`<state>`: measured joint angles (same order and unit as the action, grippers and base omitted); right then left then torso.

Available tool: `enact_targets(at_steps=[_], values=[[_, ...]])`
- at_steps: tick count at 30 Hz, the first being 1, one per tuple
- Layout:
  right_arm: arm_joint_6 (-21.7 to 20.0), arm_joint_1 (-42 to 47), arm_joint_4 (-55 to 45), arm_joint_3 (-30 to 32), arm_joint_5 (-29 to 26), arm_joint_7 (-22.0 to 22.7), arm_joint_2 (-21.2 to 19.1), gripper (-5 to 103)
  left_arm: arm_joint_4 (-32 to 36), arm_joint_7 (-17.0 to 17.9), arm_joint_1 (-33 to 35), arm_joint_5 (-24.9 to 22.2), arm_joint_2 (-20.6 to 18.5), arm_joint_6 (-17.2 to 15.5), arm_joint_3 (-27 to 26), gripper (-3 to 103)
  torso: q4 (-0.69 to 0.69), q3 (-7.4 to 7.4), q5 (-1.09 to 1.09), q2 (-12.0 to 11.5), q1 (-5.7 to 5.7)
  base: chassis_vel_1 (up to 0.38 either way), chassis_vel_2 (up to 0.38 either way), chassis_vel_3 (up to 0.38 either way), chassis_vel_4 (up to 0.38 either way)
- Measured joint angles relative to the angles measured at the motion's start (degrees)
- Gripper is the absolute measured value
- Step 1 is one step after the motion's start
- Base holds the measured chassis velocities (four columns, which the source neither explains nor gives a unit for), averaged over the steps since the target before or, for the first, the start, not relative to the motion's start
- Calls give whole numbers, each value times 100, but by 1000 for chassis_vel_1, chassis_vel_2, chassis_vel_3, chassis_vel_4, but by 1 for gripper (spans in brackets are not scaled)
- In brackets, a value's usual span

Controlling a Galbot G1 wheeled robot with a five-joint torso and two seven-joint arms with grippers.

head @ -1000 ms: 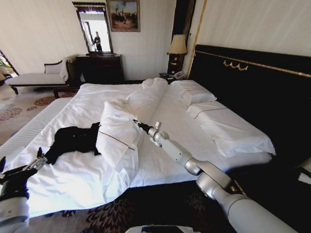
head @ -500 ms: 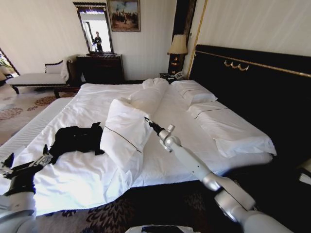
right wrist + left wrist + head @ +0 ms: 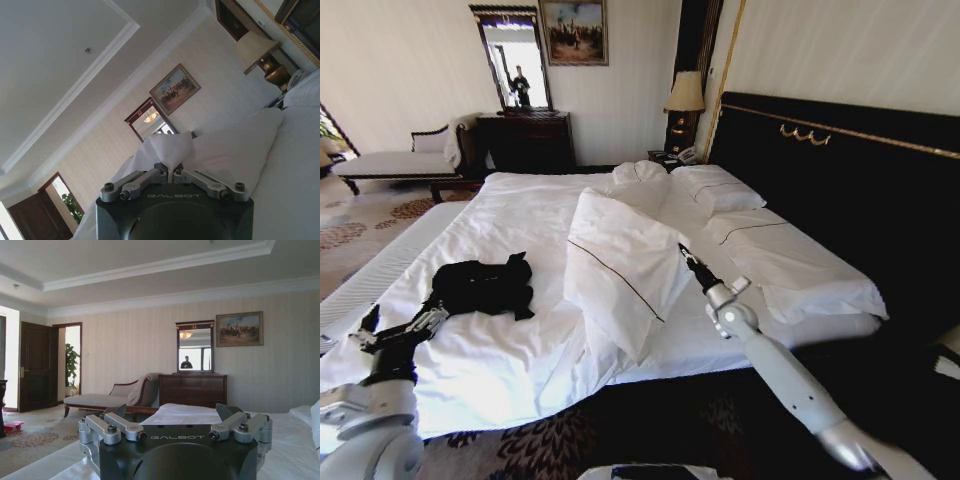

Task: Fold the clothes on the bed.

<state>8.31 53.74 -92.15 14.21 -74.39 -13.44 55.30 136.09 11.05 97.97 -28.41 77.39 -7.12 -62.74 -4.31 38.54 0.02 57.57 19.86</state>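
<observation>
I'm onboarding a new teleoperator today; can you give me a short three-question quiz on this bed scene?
1. True or false: the right gripper is shut on a fold of the white duvet.
2. Which lies nearest the left gripper? A) the pillows B) the black T-shirt C) the lamp
3. Fill in: the T-shirt lies crumpled on the ____, not yet folded.

Key: 1 true; 2 B; 3 bed. The left gripper is open beside the T-shirt, not touching it.
</observation>
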Motion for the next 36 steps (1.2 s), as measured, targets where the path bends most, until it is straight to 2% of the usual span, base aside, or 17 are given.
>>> enact_targets(at_steps=[1,4,5,9,13,21,25,28,31,36], values=[[0,0,0,0,0,0,0,1,0,0,0,0,0,0,0,100,0,0,0,0,0,0,0,0,0],[89,730,-605,693,14,-5,-2,1,-22,0,-57,-33,-29,11,32,100,0,0,-1,0,0,0,0,0,0],[89,730,-605,693,14,-5,-2,1,-22,0,-57,-33,-29,11,32,100,0,0,-1,0,0,0,0,0,0],[167,1647,-1198,1413,144,-3,53,1,-70,2,-181,-77,-56,20,99,100,0,0,-2,0,0,0,0,0,0],[189,2193,-1439,1817,259,-3,186,1,-92,3,-251,-82,-57,23,179,100,-2,0,-1,0,0,0,0,0,0],[281,3133,-1879,2710,373,-58,791,1,-115,8,-395,-158,-80,30,285,100,0,0,-1,0,0,0,0,0,0],[359,3863,-2432,3384,329,-173,1441,1,-187,12,-515,-261,-115,52,309,100,-2,0,-2,0,0,0,0,0,0],[408,4119,-2583,3540,347,-236,1651,1,-225,14,-561,-289,-132,62,325,100,-1,0,-3,0,-1,0,0,0,0],[547,4588,-2771,3735,598,-363,1982,1,-277,27,-660,-329,-234,66,422,100,-1,0,-3,0,-1,0,0,0,0],[685,4963,-2962,3853,761,-374,2270,1,-333,55,-831,-352,-308,45,591,100,0,1,-2,0,0,0,0,0,0]])
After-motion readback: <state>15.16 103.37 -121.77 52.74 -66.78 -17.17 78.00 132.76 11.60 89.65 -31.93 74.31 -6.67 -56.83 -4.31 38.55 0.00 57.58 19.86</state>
